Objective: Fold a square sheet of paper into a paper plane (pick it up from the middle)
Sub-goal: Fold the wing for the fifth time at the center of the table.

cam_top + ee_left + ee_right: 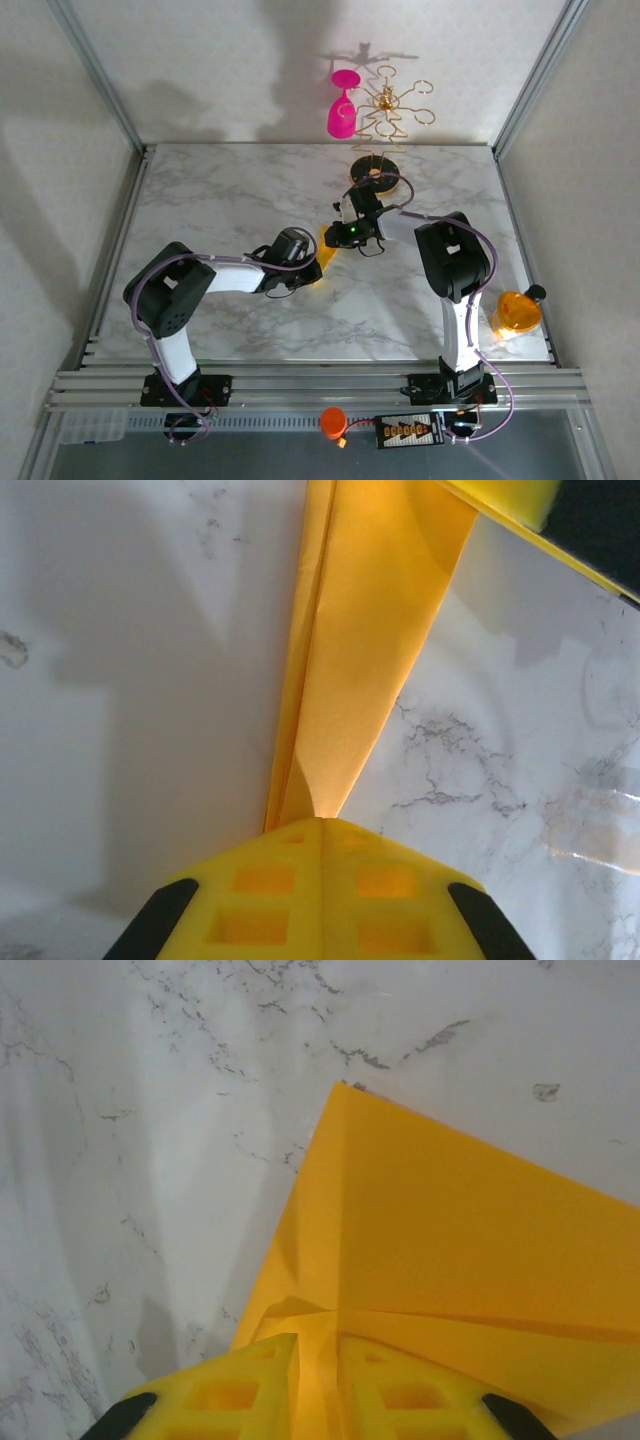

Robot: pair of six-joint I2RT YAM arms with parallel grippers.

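L end effector [322, 825] pinches folded paper plane, R end effector [318, 1345] part open over it, just nearside of gold stand [377, 172]; open tabletop [220, 190] left of stand.

Top cam: paper [326, 250] was mostly buried under both wrists, just an orange sliver showed, folds unreadable there. Left wrist cam: paper ran off the top edge; its near end was hidden between the fingers of the left gripper [322, 825], whose bases were cropped at the bottom. Right wrist cam: paper was cut by the right edge, one corner hidden inside the right gripper [318, 1345]. Small orange item [333, 421] on the front rail was too small to identify.
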